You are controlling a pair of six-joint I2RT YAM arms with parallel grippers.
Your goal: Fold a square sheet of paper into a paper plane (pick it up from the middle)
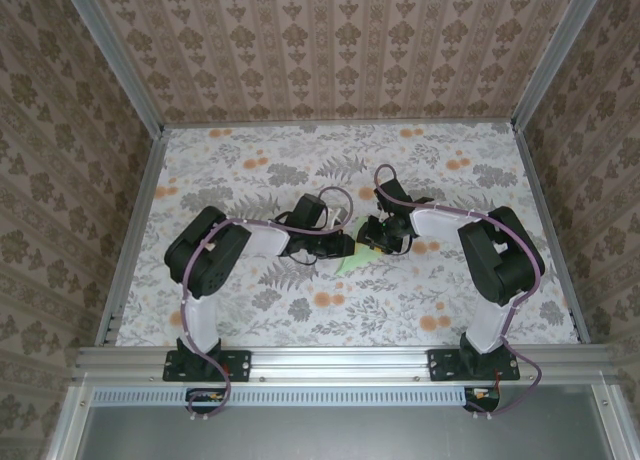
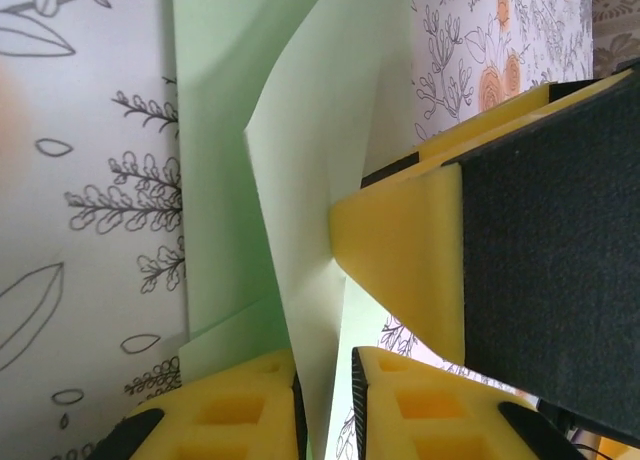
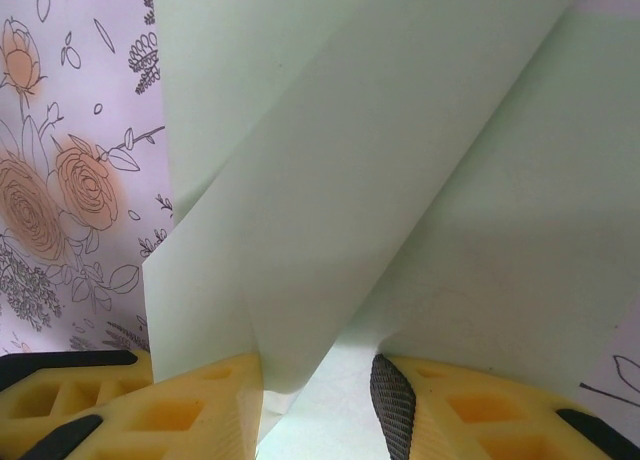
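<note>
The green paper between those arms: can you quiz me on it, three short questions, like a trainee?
1. True or false: the green paper lies completely flat.
2. Where does it sit? A) between the left tool and right tool; B) at the table's far corner; C) on an arm's base.
3. What colour are the tools' fingers?
Key: 1 false; 2 A; 3 yellow.

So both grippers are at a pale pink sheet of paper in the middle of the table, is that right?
The colour is wrong: the sheet of paper is pale green, clear in the left wrist view. The rest holds.
</note>
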